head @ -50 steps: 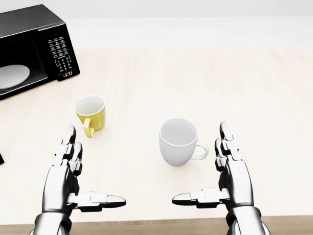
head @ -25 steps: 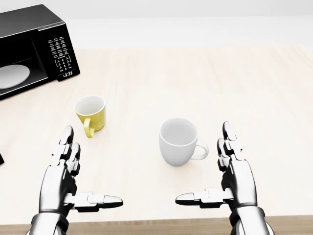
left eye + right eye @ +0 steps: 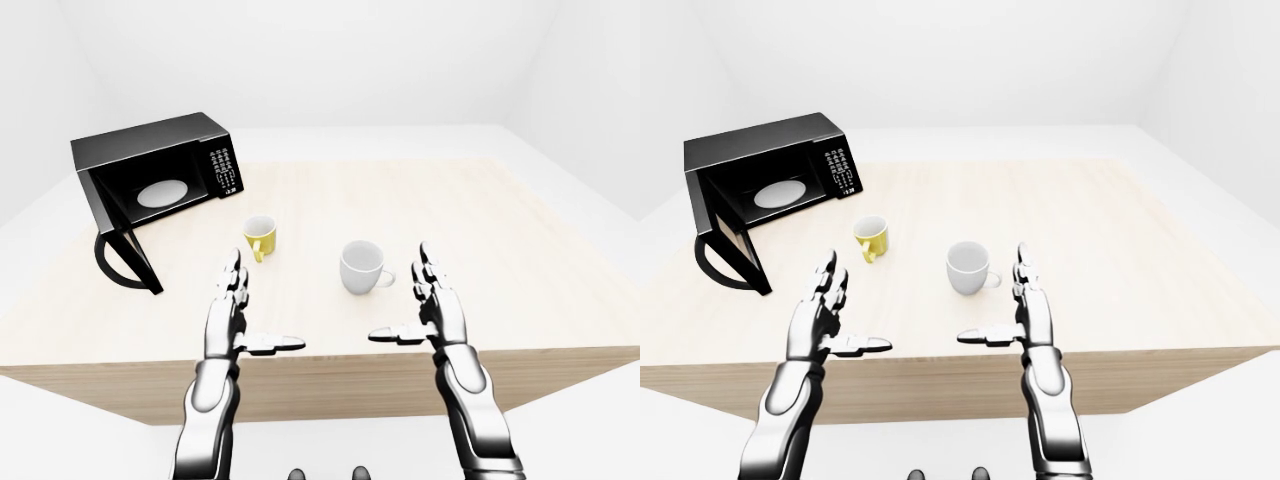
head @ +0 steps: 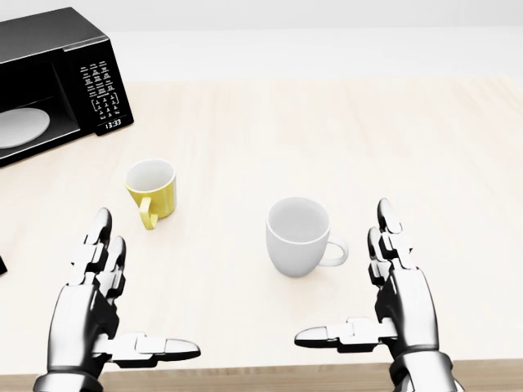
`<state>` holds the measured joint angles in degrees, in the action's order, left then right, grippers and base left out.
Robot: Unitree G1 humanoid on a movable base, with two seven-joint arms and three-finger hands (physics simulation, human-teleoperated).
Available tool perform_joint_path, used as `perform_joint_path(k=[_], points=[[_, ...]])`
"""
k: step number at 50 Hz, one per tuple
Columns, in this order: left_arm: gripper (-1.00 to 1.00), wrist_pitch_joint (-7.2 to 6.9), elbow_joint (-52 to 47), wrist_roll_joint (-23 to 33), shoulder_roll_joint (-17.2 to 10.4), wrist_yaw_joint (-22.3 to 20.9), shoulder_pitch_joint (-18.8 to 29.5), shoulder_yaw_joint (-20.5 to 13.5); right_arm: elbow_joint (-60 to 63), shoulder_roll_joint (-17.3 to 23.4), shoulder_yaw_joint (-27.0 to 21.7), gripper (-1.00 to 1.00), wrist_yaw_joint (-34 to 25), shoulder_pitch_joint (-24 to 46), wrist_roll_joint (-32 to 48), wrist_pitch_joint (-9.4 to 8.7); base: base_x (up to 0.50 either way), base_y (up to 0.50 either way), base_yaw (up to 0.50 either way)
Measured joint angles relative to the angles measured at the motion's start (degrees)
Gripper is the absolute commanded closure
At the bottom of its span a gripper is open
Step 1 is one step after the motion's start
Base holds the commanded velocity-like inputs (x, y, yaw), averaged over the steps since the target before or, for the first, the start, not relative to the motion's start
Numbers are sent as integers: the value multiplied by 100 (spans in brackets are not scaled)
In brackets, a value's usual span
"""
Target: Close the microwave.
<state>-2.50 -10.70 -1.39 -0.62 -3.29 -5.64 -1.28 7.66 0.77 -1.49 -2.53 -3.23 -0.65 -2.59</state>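
Here my left hand (image 4: 98, 306) hovers over the near edge of the pale wooden counter (image 4: 327, 147), fingers stretched out flat and thumb pointing inward, holding nothing. My right hand (image 4: 388, 302) mirrors it on the other side, equally spread and empty, thumb aimed toward the left one. Neither touches anything.

The black microwave (image 3: 155, 175) sits at the far left of the counter in the left-eye view, well apart from both hands. Its door (image 3: 125, 255) hangs swung wide open toward the counter's near-left edge, and a white turntable plate (image 3: 163, 192) shows inside the cavity. The keypad panel (image 4: 102, 90) faces me on the microwave's right side, with a small clock display below the buttons.

Between the hands and the microwave stands a yellow mug (image 4: 153, 189), upright, handle turned toward me. A white mug (image 4: 298, 235) stands upright to its right, near my right hand, handle pointing to the right.
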Motion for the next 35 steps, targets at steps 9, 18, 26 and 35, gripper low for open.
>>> perform_joint_path(k=[9, 18, 26, 35], points=[[-100, -127, -933, -34, 36, -86, -518, 27, 766, -28, 67, -100, -20, -326, 60, -219, 0, 0, 0], [-100, -116, -1824, -181, 67, -237, -1079, 47, 1846, -53, 207, -100, -18, -837, 157, -241, 0, 0, 0], [-100, -35, -2740, -453, 145, -494, -1719, -54, 2775, -46, 350, -100, 0, -1316, 206, -241, 0, 0, 0], [-100, 136, -3429, -773, 305, -879, -2237, -233, 3410, -37, 430, -100, 43, -1645, 229, -241, 0, 0, 0]])
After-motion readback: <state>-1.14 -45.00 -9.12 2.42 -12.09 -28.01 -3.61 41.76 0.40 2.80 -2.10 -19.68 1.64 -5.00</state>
